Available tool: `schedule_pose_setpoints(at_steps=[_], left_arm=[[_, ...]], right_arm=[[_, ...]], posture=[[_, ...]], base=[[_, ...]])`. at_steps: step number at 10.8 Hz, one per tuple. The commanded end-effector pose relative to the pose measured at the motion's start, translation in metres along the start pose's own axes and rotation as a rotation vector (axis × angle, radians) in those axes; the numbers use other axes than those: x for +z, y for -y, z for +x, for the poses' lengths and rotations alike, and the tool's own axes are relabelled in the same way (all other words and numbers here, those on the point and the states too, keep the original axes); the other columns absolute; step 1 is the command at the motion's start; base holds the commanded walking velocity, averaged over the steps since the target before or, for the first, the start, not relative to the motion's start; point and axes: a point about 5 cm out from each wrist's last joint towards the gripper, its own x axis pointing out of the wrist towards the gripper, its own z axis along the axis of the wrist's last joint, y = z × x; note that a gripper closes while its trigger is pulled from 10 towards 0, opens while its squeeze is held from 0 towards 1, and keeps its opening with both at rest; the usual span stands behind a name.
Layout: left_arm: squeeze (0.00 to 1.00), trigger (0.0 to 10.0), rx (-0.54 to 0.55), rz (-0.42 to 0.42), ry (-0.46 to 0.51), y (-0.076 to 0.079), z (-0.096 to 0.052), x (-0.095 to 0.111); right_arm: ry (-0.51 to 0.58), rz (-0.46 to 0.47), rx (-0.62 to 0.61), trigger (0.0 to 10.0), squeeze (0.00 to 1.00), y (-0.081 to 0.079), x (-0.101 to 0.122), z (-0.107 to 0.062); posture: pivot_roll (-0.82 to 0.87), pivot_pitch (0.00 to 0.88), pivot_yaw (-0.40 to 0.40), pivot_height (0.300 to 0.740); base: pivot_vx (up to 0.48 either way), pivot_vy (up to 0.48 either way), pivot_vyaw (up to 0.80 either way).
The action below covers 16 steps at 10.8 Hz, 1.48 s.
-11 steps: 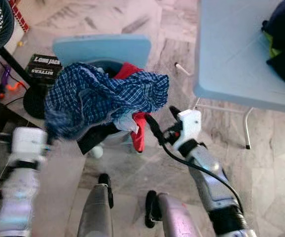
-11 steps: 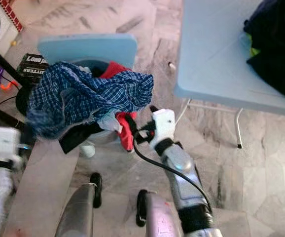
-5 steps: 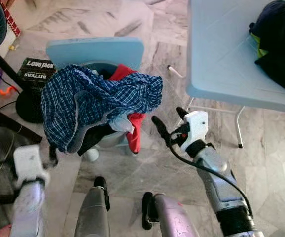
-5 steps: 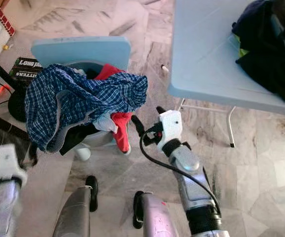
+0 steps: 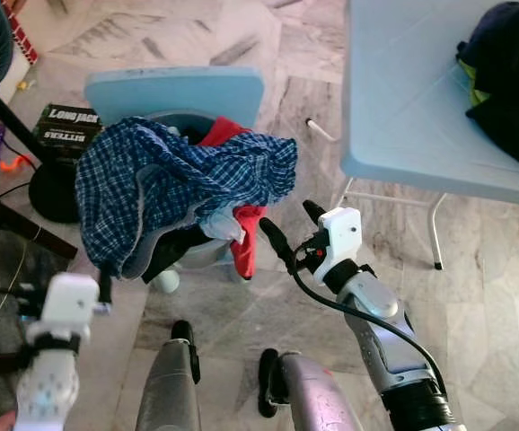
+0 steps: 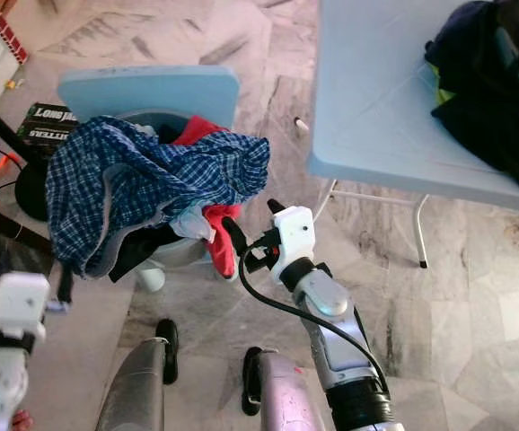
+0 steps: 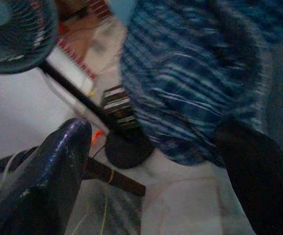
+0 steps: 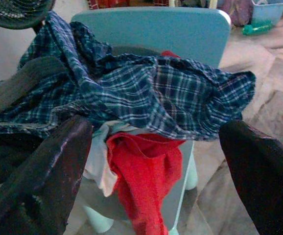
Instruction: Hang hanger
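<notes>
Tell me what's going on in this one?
The robot stands over a light blue chair heaped with clothes, a blue checked shirt on top and a red garment hanging beneath it. Its right gripper is open, pointed at the pile and close to the red garment. Its left gripper is open too, near the shirt's lower edge. Neither holds anything.

Bright even daylight, wrist views seemingly blurred
</notes>
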Motion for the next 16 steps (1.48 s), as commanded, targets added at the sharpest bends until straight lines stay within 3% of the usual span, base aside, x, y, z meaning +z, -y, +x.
schedule_pose_setpoints(at_steps=[1, 2, 3, 4, 6, 8, 11, 16], left_arm=[[0.61, 10.0, -0.047, 0.032, 0.024, 0.005, -0.008, 0.001], [0.12, 10.0, -0.128, 0.081, 0.088, 0.010, -0.010, 0.006], [0.00, 10.0, -0.177, 0.119, 0.087, 0.014, -0.012, 0.004], [0.00, 10.0, -0.218, 0.148, 0.050, 0.016, -0.014, -0.006], [0.00, 10.0, -0.262, 0.216, 0.084, 0.015, -0.014, -0.010], [0.00, 10.0, -0.286, 0.241, 0.013, 0.015, -0.016, -0.027], [0.00, 10.0, -0.268, 0.280, 0.079, 0.015, 0.009, -0.022], [0.00, 10.0, -0.291, 0.324, 0.065, 0.024, 0.028, -0.031]], right_arm=[[-0.005, -0.001, -0.022, 10.0, 0.00, 0.003, -0.002, -0.005], [-0.006, 0.001, -0.021, 10.0, 0.00, 0.001, -0.003, -0.006], [-0.006, 0.004, -0.020, 10.0, 0.00, 0.000, -0.003, -0.005], [-0.003, 0.008, -0.017, 10.0, 0.00, -0.002, -0.003, -0.003], [-0.001, 0.008, -0.015, 10.0, 0.00, -0.001, -0.002, -0.001], [0.001, 0.006, -0.008, 10.0, 0.00, -0.002, -0.001, 0.002], [0.001, 0.003, 0.009, 10.0, 0.00, -0.004, 0.001, 0.003], [-0.004, -0.007, 0.012, 10.0, 0.00, -0.002, 0.003, -0.002]], posture=[[0.05, 0.338, -0.077, 0.740], [0.05, 0.339, -0.074, 0.740], [0.05, 0.339, -0.074, 0.740], [0.06, 0.342, -0.073, 0.740], [0.06, 0.342, -0.079, 0.740], [0.06, 0.342, -0.085, 0.740], [0.04, 0.347, -0.102, 0.740], [0.00, 0.360, -0.116, 0.740]], base=[[0.000, 0.000, 0.00], [0.000, 0.000, 0.00], [0.000, 0.000, 0.00], [0.000, 0.000, 0.00], [0.000, 0.000, 0.00], [0.000, 0.000, 0.00], [0.000, 0.000, 0.00], [0.000, 0.000, 0.00]])
